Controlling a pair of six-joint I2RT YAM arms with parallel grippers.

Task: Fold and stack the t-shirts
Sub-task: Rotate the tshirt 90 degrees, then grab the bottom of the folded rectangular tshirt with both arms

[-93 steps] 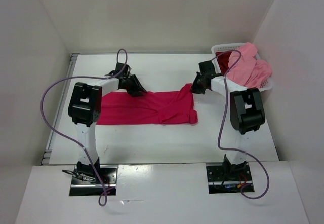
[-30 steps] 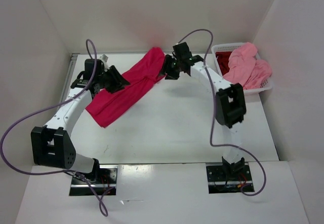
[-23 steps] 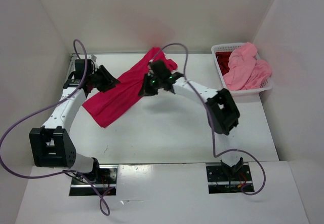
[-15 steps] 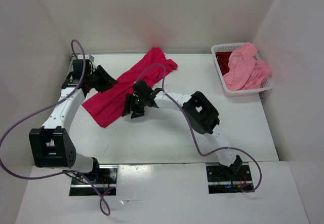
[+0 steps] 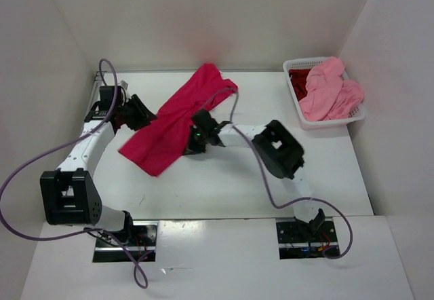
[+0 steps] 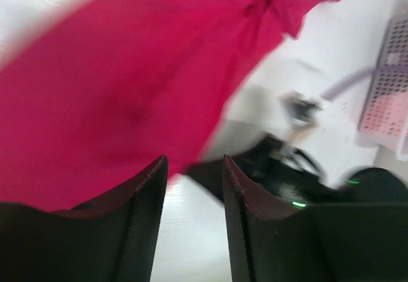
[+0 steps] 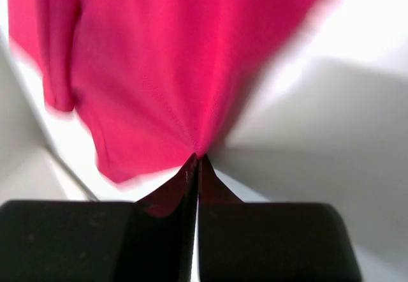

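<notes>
The right fingers (image 7: 185, 189) have just snapped closed on the crimson shirt (image 5: 173, 120), pinching its edge at their tips; half a second ago they were spread wide. This looks like a regrasp to spread it for folding. The left fingers (image 6: 146, 212) stand apart, with cloth just beyond their tips. The shirt lies on the bench (image 5: 224, 178).

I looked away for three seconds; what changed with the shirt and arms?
The crimson shirt, then flat across the table, now lies diagonally, far-centre to near-left. The right gripper let go of its far end, came nearer, and its jaws pinch the right edge. The left gripper moved left, jaws apart. The basket with the salmon shirt stayed.
</notes>
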